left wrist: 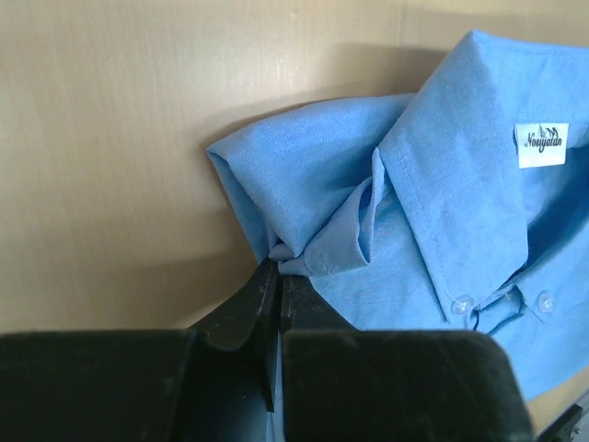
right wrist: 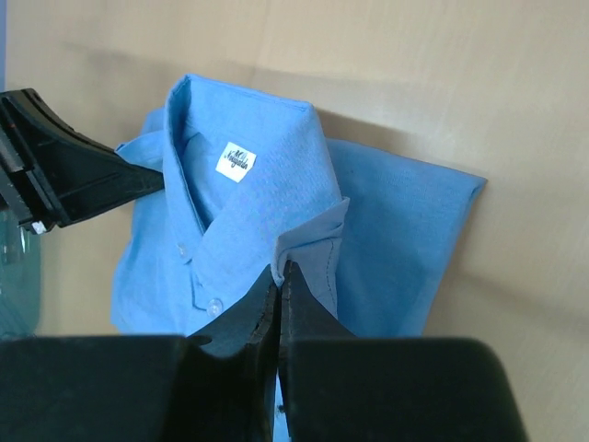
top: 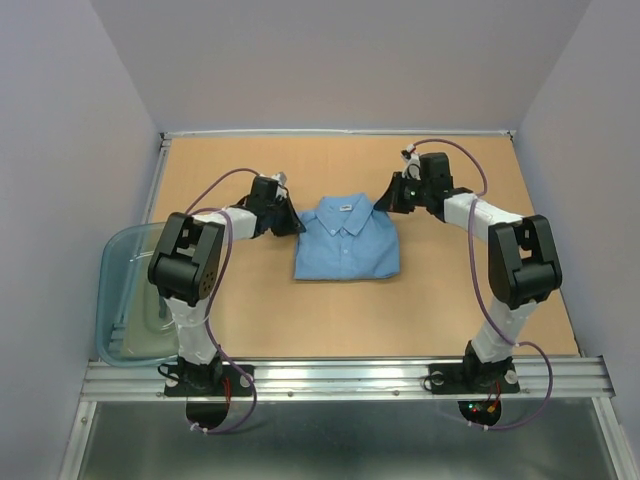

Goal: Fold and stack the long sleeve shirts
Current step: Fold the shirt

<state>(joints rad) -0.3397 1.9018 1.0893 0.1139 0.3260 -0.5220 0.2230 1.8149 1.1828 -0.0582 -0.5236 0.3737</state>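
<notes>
**A:** Wide tan wooden table (top: pixel 250 330), a clear bluish plastic tub (top: pixel 125 300) at its left edge, and in the middle the light blue thin-cloth collared shirt (top: pixel 345 245), folded to a rectangle with its collar pointing away from the bases.

**B:** And the left gripper (left wrist: pixel 278 273)?

**A:** Jaws pressed together on the left shoulder fold. The right gripper (right wrist: pixel 279 274) pinches the right shoulder.

**B:** So the shirt lies between them?

**A:** Yes, both arms are equally near and both grip the far edge. I'd expect a joint lift.

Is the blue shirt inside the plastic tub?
No, the blue shirt lies on the table, apart from the tub.
</notes>
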